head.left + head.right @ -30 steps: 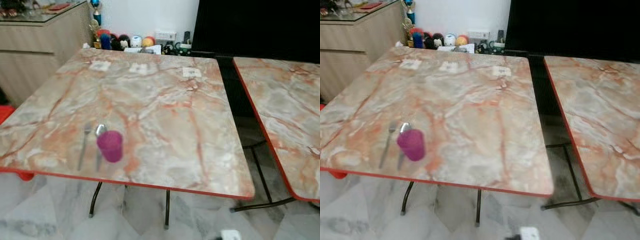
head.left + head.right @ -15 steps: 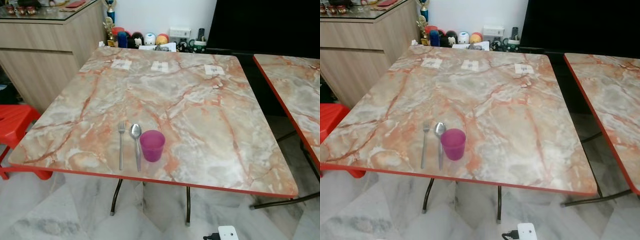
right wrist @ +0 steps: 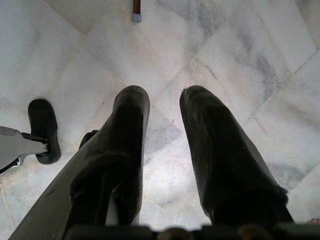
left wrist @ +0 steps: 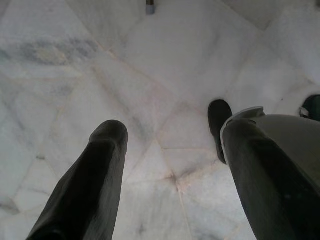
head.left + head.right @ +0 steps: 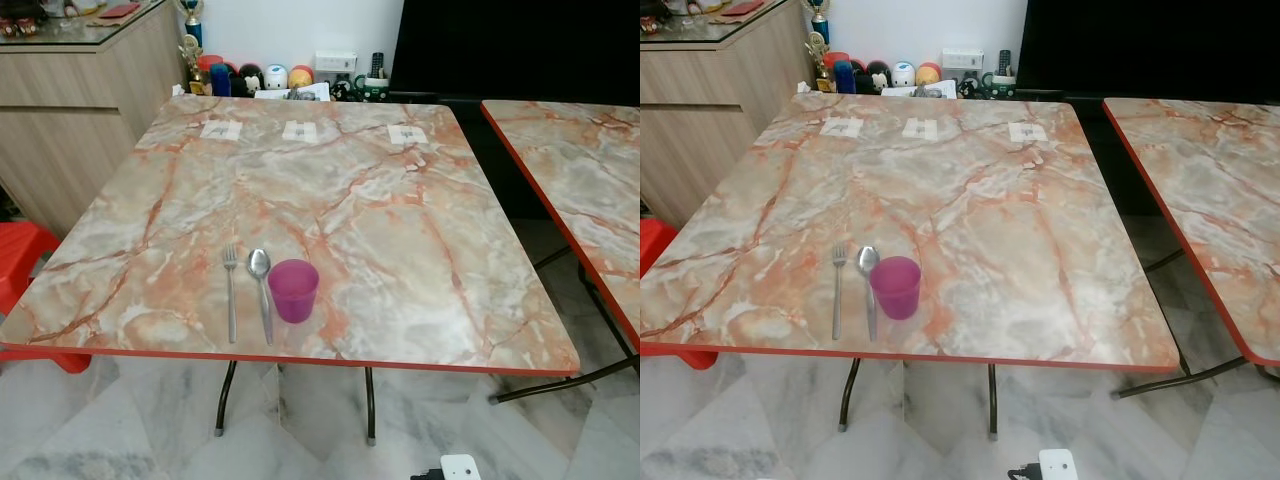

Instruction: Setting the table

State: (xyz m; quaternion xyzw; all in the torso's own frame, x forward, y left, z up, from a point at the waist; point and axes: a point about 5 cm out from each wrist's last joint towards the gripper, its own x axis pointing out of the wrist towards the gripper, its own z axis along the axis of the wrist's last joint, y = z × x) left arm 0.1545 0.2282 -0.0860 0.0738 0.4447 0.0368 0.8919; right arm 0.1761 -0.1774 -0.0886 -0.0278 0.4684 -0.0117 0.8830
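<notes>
1. My left gripper (image 4: 170,150) hangs idle over the pale marble floor (image 4: 165,65); its two black fingers (image 4: 95,180) stand wide apart with nothing between them.
2. My right gripper (image 3: 165,107) also hangs idle above the floor, fingers (image 3: 127,135) parted by a narrow gap and holding nothing.
3. Ahead of me stands a marble-patterned table (image 5: 400,250) with a red edge, on dark metal legs.
4. Near the table's front edge, toward my left, lie a fork (image 5: 230,295) and a spoon (image 5: 261,290), side by side, handles pointing toward me, the fork on the outer left.
5. A purple cup (image 5: 294,290) stands upright just right of the spoon, very close to it; I cannot tell whether they touch.
6. Along the far edge of the table lie three small white cards (image 5: 299,131) in a row, well apart from the cutlery.
7. A second table (image 5: 580,190) with the same top stands to my right, separated from the first by a gap.
8. A wooden cabinet (image 5: 70,110) stands at the far left, with a red stool (image 5: 20,260) in front of it, partly under the table's left corner.
9. Small toys (image 5: 250,78) and oddments line the white wall behind the table, beside a large black panel (image 5: 520,50).
10. A white plug (image 5: 460,467) lies on the floor near the bottom edge of my head view.
</notes>
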